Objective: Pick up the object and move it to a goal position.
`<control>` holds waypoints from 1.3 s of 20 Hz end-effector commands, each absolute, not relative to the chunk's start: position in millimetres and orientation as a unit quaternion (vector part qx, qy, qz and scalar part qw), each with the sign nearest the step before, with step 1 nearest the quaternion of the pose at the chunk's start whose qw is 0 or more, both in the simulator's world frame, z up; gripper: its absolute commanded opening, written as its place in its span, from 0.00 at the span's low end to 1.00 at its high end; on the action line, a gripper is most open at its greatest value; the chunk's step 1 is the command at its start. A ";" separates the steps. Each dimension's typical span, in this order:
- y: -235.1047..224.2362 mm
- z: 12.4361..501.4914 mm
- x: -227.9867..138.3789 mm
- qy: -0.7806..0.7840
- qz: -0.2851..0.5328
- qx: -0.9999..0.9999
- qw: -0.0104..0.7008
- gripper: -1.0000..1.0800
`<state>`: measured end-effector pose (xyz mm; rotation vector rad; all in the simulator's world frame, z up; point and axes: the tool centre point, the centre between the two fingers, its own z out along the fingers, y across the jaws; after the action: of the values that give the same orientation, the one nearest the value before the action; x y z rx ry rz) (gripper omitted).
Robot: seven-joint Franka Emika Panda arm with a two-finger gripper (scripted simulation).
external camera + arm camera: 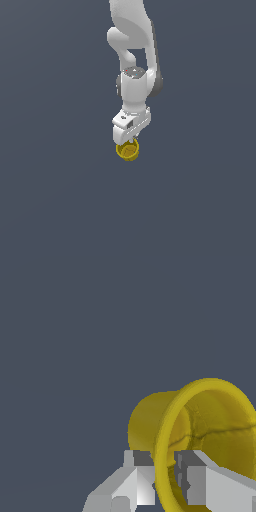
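The white arm [136, 75] comes down from the top edge of the exterior view and ends in a gripper [131, 144] that points downward near the middle of the flat dark grey surface [50, 200]. Directly under the gripper hangs the yellow cup [128, 151], touching the fingers and narrower than the gripper body above it. The cup sits roughly at the centre of the surface as seen in the exterior view, well apart from every edge and corner; whether it rests on the surface or is lifted clear of it cannot be told, since no shadow or contact line shows. In the wrist view the cup [205, 431] lies tilted on its side relative to the camera, its round rim turned toward the lens and its tapering wall running back to a narrower closed end. The gripper [162, 476] is clenched on the cup: one finger [135, 476] presses against the outside of the wall while the other finger [200, 481] reaches inside the mouth, so the rim wall is pinched between the two. A thin dark crack-like line crosses the cup's inner face. The rest of the surface around the cup is plain grey.
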<state>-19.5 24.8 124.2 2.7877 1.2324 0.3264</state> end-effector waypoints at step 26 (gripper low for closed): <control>9.9 287.0 70.5 0.402 0.108 0.909 0.039 0.00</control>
<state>68.4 10.1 282.9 2.7877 1.2319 0.3277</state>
